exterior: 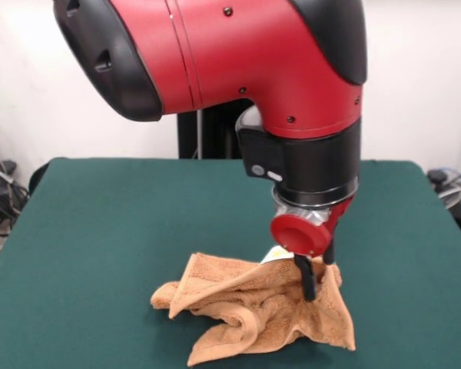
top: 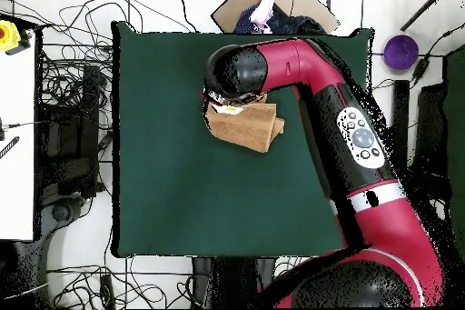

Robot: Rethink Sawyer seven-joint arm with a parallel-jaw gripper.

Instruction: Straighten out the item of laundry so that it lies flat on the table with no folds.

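So the gripper [exterior: 313,278] is down in the lower right of the front view, black fingers pressed into the crumpled orange-tan towel [exterior: 253,307]. Can't tell if they've actually pinched it. A small white tag [exterior: 276,255] pokes up beside them. The towel sits bunched on the green desk [exterior: 100,231], bottom center.

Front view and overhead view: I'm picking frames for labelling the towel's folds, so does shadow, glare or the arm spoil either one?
Front view: even light, no glare, the towel shows its folds clearly, only the gripper covers a little. Overhead view: the arm hides part of the towel, its folds hardly readable against the table.
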